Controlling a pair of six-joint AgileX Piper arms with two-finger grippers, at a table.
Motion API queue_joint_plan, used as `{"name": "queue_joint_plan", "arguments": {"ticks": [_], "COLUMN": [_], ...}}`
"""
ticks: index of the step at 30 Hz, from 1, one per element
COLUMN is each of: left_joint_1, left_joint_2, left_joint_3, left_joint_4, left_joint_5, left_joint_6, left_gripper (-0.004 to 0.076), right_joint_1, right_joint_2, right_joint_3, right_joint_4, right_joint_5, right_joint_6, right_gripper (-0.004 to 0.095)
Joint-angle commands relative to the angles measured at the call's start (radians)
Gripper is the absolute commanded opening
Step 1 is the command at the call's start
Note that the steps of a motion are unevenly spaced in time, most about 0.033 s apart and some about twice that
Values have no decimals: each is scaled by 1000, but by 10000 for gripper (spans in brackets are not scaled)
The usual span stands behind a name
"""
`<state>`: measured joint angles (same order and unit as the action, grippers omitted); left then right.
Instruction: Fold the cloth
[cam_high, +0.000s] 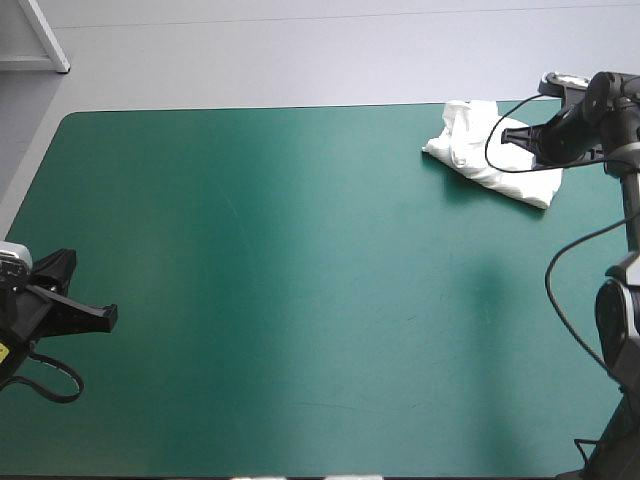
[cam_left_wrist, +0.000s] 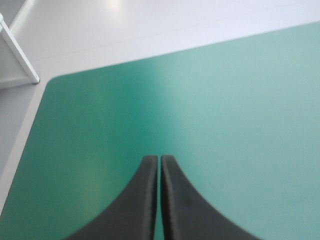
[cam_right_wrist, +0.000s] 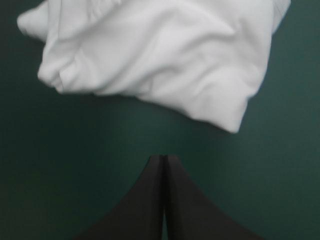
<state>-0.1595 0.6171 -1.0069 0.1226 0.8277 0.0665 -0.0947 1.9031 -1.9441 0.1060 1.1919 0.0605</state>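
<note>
A white fabric T-shirt (cam_right_wrist: 150, 55) lies loosely bundled just ahead of the empty, pinched-together black right hand (cam_right_wrist: 165, 159), folding seemingly finished.

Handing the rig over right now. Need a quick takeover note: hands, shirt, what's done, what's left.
Left hand: shut, empty, at the near-left edge of the table, far from the job.
Right hand: shut, empty; the T-shirt lies ahead of its tips, not between them.
T-shirt: rumpled white bundle at the table's far right corner.
Done: it is gathered compactly, but I cannot tell whether the fold is finished.
Left: check the fold; if loose, probably spread and refold.
</note>
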Motion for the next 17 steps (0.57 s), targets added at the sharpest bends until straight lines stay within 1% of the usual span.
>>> {"name": "queue_joint_plan", "arguments": {"ticks": [1, 2, 5, 9, 11, 13, 17], "left_joint_1": [1, 1, 1, 1, 1, 1, 1], "left_joint_2": [7, 7, 7, 7, 7, 7, 4], "left_joint_3": [-21, -21, -15, 45, 93, 148, 286], "left_joint_4": [9, 9, 9, 9, 9, 7, -4], "left_joint_5": [-152, -153, -136, -116, -102, -109, -212], "left_joint_6": [0, 0, 0, 0, 6, 36, 45], "left_gripper": [19, 19, 19, 19, 19, 19, 19], "right_joint_1": [73, 102, 180, 243, 256, 256, 254], "right_joint_2": [-209, -252, -409, -620, -718, -812, -1006], "right_joint_3": [170, 240, 456, 737, 867, 999, 1207], "right_joint_4": [-78, -92, -156, -163, -161, -162, -170], "right_joint_5": [-122, -157, -308, -492, -549, -587, -637], "right_joint_6": [-34, -43, -30, -27, -27, -31, -77], "right_gripper": [-18, -17, -17, -17, -17, -17, -17]}}
